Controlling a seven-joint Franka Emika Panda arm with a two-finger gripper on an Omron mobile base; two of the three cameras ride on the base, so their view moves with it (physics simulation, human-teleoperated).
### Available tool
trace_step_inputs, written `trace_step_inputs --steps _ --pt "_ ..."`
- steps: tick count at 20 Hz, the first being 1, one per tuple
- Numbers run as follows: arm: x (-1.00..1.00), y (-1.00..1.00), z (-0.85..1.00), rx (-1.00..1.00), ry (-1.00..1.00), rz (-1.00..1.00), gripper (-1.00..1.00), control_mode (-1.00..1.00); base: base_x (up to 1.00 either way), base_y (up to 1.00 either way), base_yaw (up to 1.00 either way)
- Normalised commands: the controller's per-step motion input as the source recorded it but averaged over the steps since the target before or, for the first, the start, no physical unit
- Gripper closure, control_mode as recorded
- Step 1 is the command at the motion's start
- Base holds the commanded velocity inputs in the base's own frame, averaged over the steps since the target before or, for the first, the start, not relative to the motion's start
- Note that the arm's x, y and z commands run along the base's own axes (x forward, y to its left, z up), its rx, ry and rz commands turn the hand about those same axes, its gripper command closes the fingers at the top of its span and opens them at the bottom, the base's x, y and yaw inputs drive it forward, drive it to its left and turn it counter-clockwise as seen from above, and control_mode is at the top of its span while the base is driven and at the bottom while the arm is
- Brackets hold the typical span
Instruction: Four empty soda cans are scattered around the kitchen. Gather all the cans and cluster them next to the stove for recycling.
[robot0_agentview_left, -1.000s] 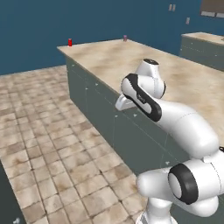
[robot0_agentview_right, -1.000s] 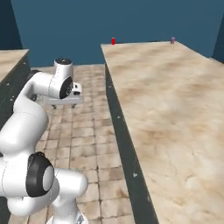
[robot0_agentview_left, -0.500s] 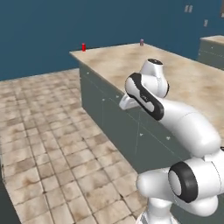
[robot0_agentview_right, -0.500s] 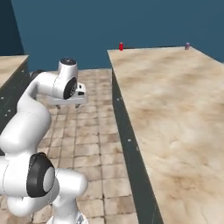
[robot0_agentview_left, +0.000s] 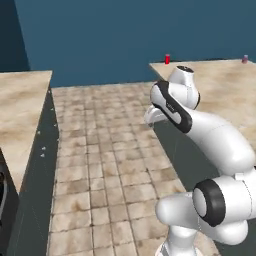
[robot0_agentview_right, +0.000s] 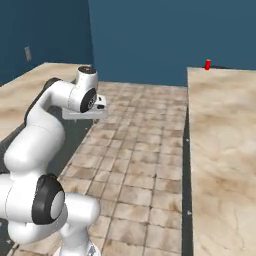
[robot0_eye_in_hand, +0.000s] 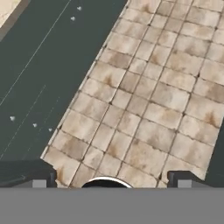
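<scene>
My tool (robot0_eye_in_hand: 109, 177) hangs folded in over the tiled floor (robot0_eye_in_hand: 162, 100), jaws spread wide and holding nothing, which I judge to be a carrying posture for driving, since no can lies within reach of it. The red soda can (robot0_agentview_left: 167, 59) stands upright at the far corner of the worktop (robot0_agentview_left: 220, 85) on my right, well apart from the tool, and a purple-pink soda can (robot0_agentview_left: 245, 59) stands further along that same far edge. The stove is not identifiable in these views, so the drop-off point remains unconfirmed.
</scene>
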Motion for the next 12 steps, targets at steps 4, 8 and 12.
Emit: trace_step_inputs --steps 4,8,12 --pt "0.00 0.00 0.00 0.00 0.00 0.00 -1.00 1.00 0.80 -0.26 0.64" --pt "0.00 0.00 0.00 0.00 0.00 0.00 -1.00 1.00 0.57 -0.48 0.47" --pt "0.00 0.00 0.00 0.00 0.00 0.00 -1.00 1.00 0.44 -0.27 0.48"
